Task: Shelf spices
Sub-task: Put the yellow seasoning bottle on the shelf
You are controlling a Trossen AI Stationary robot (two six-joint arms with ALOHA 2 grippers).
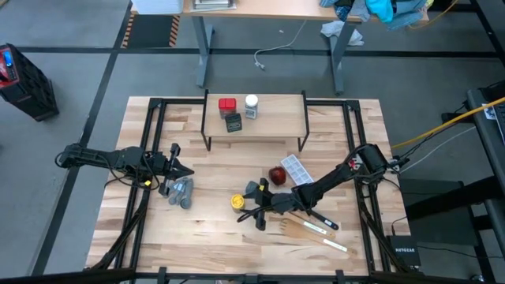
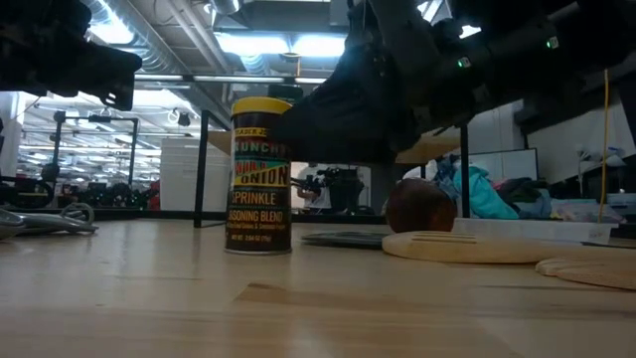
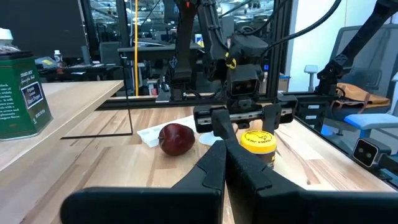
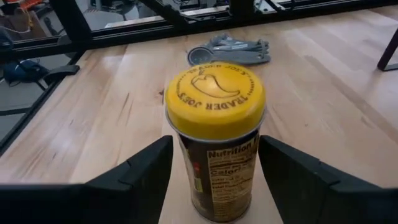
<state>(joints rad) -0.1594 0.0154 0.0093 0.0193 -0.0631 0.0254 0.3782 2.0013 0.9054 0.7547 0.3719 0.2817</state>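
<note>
The yellow-lidded amber jar (image 4: 214,124) stands upright on its base on the table (image 1: 213,229), near the front middle (image 1: 237,203). My right gripper (image 1: 244,204) reaches it from the table's right, one finger on each side of it. On the shelf (image 1: 276,118) at the back stand the red tin (image 1: 227,105), the dark tin (image 1: 233,121) and the white-capped jar (image 1: 251,105). My left gripper (image 1: 188,171) waits shut at the table's left, pointing level toward the jar. My right gripper has the jar between its two open fingers, on its opposite sides just under the yellow lid (image 4: 176,138). The fingers come nearly level from the table's right, tipped a little downward. The jar stays upright with its base (image 2: 258,249) on the table.
Grey measuring spoons (image 1: 181,191) lie left of the jar. A dark red round apple (image 1: 277,174) and a white tray (image 1: 295,166) sit behind my right gripper. Wooden utensils (image 1: 312,229) lie under the right arm. The shelf's black legs (image 1: 207,130) stand between jar and shelf top.
</note>
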